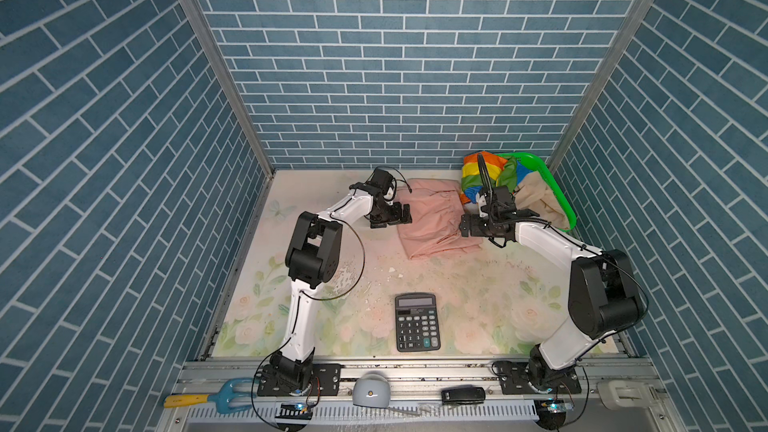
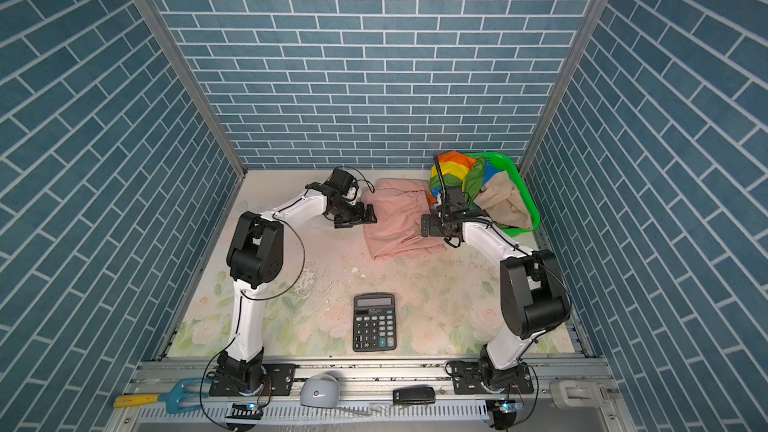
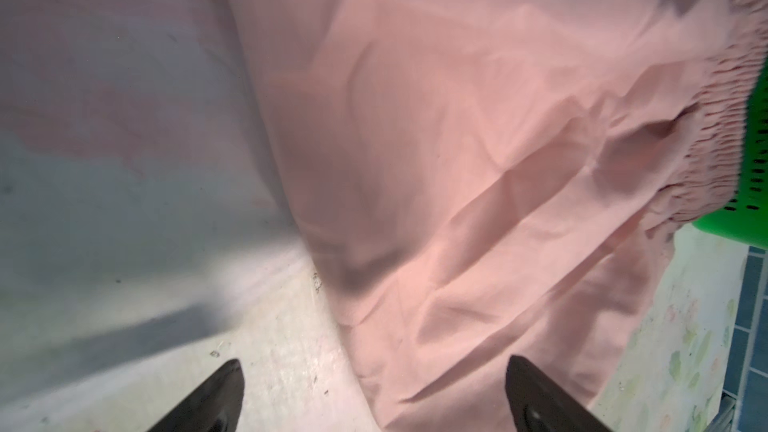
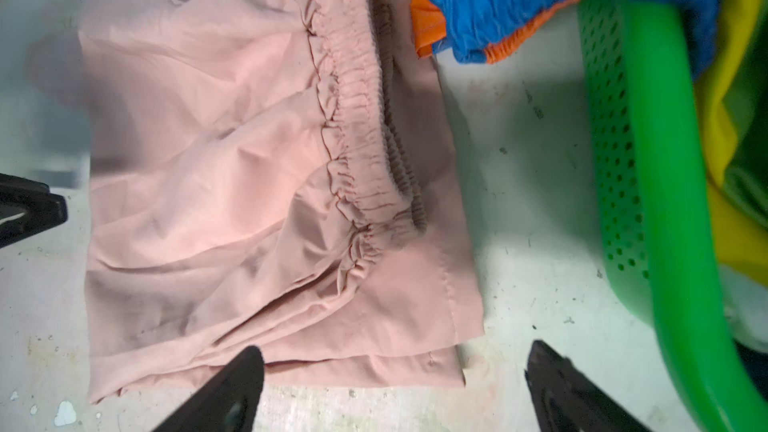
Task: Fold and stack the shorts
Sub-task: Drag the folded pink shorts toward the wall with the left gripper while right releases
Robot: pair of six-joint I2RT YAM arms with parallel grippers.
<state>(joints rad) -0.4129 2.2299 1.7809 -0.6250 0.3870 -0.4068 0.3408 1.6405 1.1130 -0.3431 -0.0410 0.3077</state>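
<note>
Jaws both gaping; three shorts [image 1: 436, 222], one basket [image 1: 524, 157], one calculator [image 1: 417, 322].

The left arm [image 1: 301, 317] and right arm [image 1: 544, 238] share glossy white tubes between bulky black joint housings. Thin black cables [image 1: 363, 255] loop along them, and a ribbed black hose [image 1: 482, 172] sits at the right wrist. Black base plates [image 1: 328, 386] show silver screws. The right gripper [image 4: 395, 347] has black, tapering fingers [image 4: 228, 396].
</note>
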